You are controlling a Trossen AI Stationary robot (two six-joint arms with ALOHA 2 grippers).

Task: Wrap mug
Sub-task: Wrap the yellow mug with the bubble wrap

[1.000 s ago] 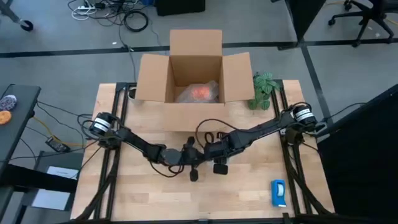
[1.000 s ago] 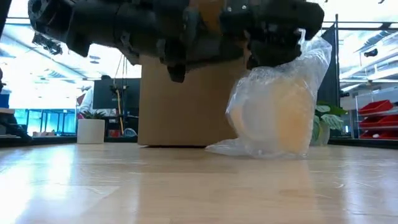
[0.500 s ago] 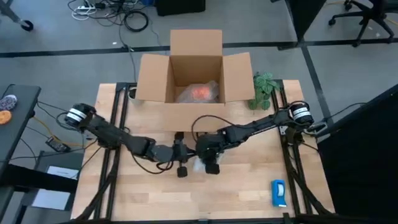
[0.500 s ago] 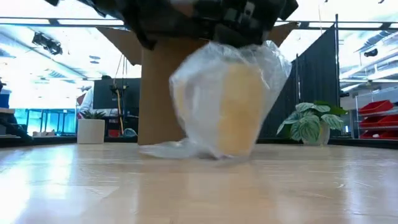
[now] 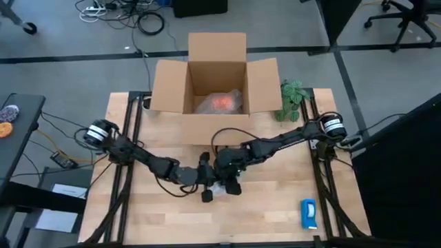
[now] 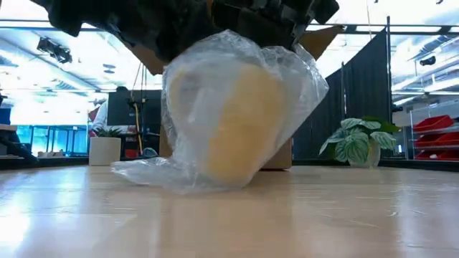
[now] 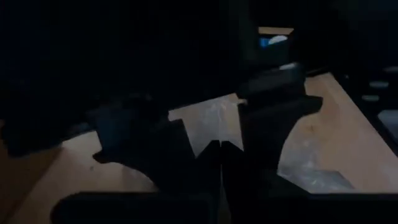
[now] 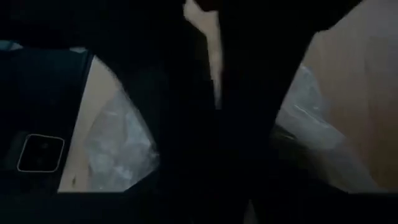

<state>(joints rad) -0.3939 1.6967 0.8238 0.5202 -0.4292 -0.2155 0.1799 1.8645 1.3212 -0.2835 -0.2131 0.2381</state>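
The mug (image 6: 233,118) shows pale orange-yellow through clear plastic wrap (image 6: 297,79) bundled around it. It stands on the table near the middle, tilted, and a loose tail of wrap (image 6: 143,172) lies flat beside it. My left gripper (image 5: 209,181) and my right gripper (image 5: 225,177) meet over the bundle's top, both shut. In the left wrist view the fingertips (image 7: 221,144) touch, with wrap showing past them. The bundle itself is hidden under the grippers in the high view. My left gripper is shut at the wrap on the bundle's top (image 6: 179,54), coming level from the table's left. The gripper's own body hides the place of contact. My right gripper is shut on gathered wrap at the bundle's top (image 6: 305,50), reaching in from the table's right and above. The wrap runs drawn from there down over the mug, whose bottom rests on the table.
An open cardboard box (image 5: 207,86) stands at the far edge with another orange thing in plastic (image 5: 222,102) inside. A potted plant (image 5: 291,98) stands to its right. A flat blue-and-white object (image 5: 308,213) lies near the front right corner.
Both grippers have gone toward the table's left edge and a little toward its near edge, taking the wrapped mug along. The bundle has slid across the table and now stands tilted, with its loose tail of wrap spread out on the table.
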